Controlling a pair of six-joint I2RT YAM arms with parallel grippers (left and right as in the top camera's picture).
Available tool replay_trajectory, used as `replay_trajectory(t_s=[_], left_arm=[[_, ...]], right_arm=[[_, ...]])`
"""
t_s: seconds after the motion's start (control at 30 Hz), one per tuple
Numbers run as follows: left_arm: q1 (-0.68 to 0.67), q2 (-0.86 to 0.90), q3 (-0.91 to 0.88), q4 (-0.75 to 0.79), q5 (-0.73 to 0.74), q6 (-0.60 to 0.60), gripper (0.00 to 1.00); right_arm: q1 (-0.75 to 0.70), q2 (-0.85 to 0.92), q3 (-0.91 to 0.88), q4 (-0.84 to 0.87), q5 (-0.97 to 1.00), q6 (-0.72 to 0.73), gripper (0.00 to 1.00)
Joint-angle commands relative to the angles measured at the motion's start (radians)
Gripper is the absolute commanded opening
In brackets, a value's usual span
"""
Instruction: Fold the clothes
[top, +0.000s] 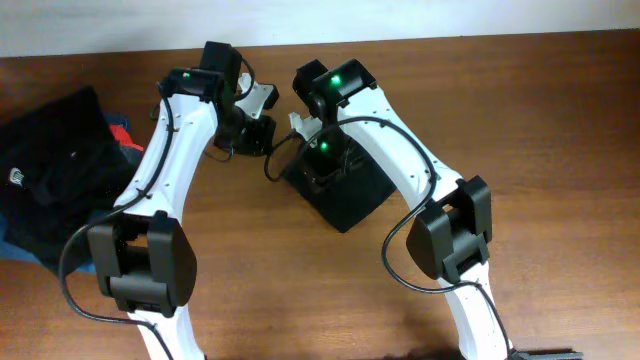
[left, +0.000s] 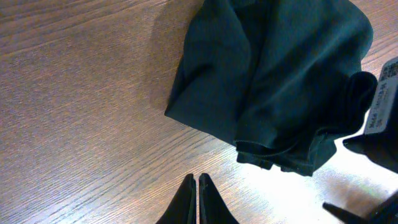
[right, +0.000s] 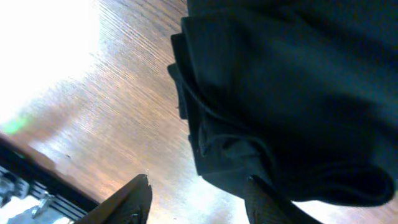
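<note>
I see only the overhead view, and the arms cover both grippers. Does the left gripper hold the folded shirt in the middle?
Observer: No. The left gripper is shut on nothing above the table; the folded shirt lies ahead of it, not touched.
Operator: And the other one?
Observer: The right gripper is open, with the table showing between its fingers, right at the shirt's bunched edge.

Black shirt (top: 352, 200), brown wood-grain table (top: 560, 120), white arms (top: 165, 160)
</note>
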Motion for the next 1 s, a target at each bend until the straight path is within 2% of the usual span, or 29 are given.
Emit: replay_trajectory(t_s=[0.0,0.1,0.13,0.33,0.47,0.6,0.7,0.77,0.97], left_arm=[[-0.003,-0.003,0.0,0.003,-0.01,-0.002,0.04],[-0.003,-0.003,0.0,0.003,-0.01,-0.002,0.04],[-0.003,-0.003,0.0,0.004,-0.01,-0.002,0.04],[-0.003,-0.003,-0.001,0.003,-0.01,-0.002,0.04],[-0.003,-0.003,-0.001,0.002,-0.01,-0.002,0.04],[-0.003,-0.003,-0.001,-0.005,-0.01,-0.002,0.04],[-0.003,-0.003,-0.001,-0.005,-0.01,-0.002,0.04],[-0.003,-0.003,-0.001,-0.005,-0.01,-0.002,0.04],[-0.003,-0.003,-0.001,0.003,-0.01,-0.002,0.04]], right_arm=[[-0.033,-0.017,0.015,0.004,0.111,-0.005,0.53],[-0.113,-0.017,0.015,0.007,0.282,0.125,0.57],[-0.151,-0.017,0.015,0.006,0.261,0.137,0.61],[-0.228,-0.017,0.004,-0.007,0.092,0.054,0.69],[-0.229,-0.017,-0.05,0.063,0.093,0.056,0.68],[-0.23,-0.017,-0.163,0.193,0.105,0.122,0.6],[-0.231,-0.017,-0.251,0.256,0.122,0.16,0.59],[-0.225,-0.017,-0.294,0.239,0.122,0.159,0.58],[-0.207,-0.021,-0.28,0.111,0.076,0.077,0.55]])
